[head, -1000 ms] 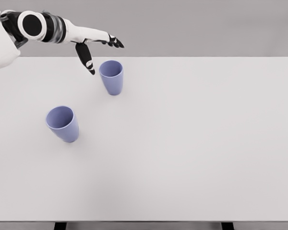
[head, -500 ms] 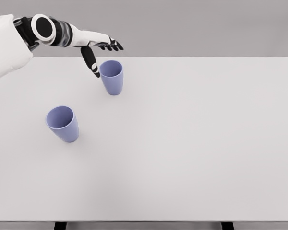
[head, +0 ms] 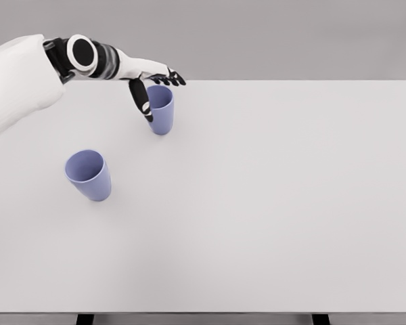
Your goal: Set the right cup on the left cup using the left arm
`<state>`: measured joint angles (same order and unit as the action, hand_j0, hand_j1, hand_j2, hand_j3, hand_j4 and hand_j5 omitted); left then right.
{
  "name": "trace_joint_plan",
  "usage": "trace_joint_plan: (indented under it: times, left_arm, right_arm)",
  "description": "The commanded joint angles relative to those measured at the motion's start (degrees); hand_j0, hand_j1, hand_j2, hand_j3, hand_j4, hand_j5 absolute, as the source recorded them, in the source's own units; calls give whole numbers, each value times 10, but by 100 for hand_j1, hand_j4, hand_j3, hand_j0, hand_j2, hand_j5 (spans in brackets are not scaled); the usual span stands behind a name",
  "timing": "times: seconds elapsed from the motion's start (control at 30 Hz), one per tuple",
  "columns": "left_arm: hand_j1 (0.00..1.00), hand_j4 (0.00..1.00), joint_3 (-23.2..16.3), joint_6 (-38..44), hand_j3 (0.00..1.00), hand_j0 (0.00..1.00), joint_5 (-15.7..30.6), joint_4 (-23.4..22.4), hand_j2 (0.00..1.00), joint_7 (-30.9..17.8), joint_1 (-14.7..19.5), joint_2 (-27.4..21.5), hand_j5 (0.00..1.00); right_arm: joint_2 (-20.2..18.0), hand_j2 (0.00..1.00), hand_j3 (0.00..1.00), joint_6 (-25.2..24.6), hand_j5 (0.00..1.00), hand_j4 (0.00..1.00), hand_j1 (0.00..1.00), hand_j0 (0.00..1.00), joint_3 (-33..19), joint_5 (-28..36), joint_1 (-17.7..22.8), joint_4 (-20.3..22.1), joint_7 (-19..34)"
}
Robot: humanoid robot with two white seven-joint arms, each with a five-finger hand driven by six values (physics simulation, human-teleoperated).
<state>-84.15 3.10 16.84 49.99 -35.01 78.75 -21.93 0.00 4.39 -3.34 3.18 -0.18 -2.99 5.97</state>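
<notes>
In the head view, the left hand reached in from the upper left to the right cup near the far edge of the white table. Its fingers were spread over the cup's rim, the thumb lying down against the cup's left side, not closed on it. The left cup stood upright, well apart, nearer the front left.

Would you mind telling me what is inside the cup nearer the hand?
The right cup shows only part of its bare inner wall; the left hand covers part of its mouth, and its bottom is hidden.
</notes>
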Motion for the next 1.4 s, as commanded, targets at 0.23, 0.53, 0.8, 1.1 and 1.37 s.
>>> trace_joint_plan:
  times: [0.23, 0.53, 0.8, 1.1, 1.37]
  left_arm:
    - [99, 99, 0, 10, 99, 99, -1, -4, 99, 0, -1, 4, 99]
    - [100, 100, 0, 10, 100, 100, -14, -26, 100, 0, 0, 7, 100]
    - [99, 99, 0, 11, 99, 99, -33, -27, 99, 0, -2, 9, 99]
    - [99, 99, 3, 13, 99, 99, -43, -42, 99, 0, -6, 17, 99]
    - [99, 99, 5, 13, 99, 99, -44, -42, 99, 0, -6, 28, 99]
  right_arm:
    - [0, 100, 100, 0, 100, 100, 100, 100, 0, 1, 1, 0, 0]
    - [0, 100, 100, 0, 100, 100, 100, 100, 0, 0, 0, 0, 0]
    - [0, 100, 100, -1, 100, 100, 100, 100, 0, 1, 0, 0, 0]
    - [0, 100, 100, 0, 100, 100, 100, 100, 0, 0, 0, 0, 0]
    - [0, 100, 100, 0, 100, 100, 100, 100, 0, 1, 0, 0, 0]
